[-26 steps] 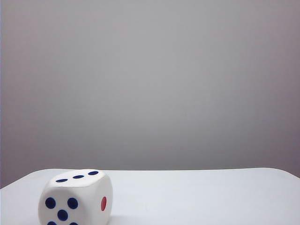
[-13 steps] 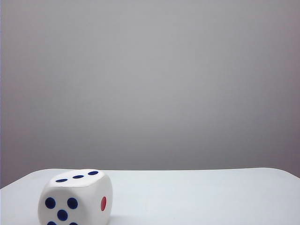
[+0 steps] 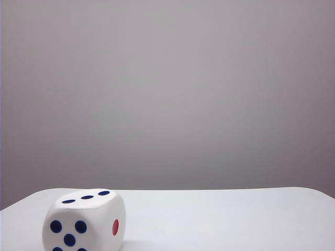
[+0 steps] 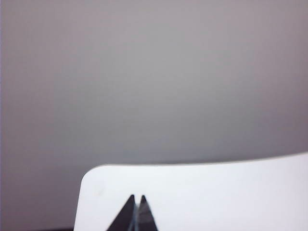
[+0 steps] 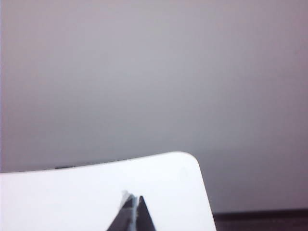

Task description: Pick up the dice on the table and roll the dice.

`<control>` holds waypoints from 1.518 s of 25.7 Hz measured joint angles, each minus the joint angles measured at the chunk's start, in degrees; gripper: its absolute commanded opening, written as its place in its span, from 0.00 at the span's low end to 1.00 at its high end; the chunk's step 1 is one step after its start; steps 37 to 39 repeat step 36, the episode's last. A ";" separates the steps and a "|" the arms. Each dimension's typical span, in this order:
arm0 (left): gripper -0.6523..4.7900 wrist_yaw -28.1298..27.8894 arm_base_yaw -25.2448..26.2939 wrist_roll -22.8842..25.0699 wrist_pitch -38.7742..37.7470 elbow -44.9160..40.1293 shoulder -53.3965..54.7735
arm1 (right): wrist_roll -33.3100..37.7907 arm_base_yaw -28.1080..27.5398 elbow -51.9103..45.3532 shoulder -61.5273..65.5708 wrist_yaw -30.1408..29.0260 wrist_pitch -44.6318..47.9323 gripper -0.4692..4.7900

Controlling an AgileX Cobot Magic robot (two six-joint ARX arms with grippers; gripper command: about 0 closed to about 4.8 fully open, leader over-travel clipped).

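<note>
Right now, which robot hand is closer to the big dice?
Probably left. The dice sits on the table's left side; neither wrist view shows it. Left hand and right hand are shut, empty.

Your exterior camera sits low, just above the table (image 3: 220,219) top. Each wrist camera looks forward past its closed left gripper (image 4: 136,199) or right gripper (image 5: 134,199) across that shared tabletop.

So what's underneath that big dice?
Only the white table; the dice sits flat on it, three pips up. Its bottom face is hidden. Neither gripper is near it.
</note>
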 measured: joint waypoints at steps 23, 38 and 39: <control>0.11 -6.80 0.00 1.53 -12.09 -0.17 -0.02 | 1.57 0.22 0.00 0.02 -1.49 -10.78 0.09; 0.11 -6.80 0.00 1.53 -12.09 -0.17 -0.02 | 1.57 0.22 0.00 0.02 -1.49 -10.80 0.09; 0.11 -6.80 0.00 1.53 -12.09 -0.17 -0.02 | 1.57 0.22 0.00 0.02 -1.49 -10.80 0.09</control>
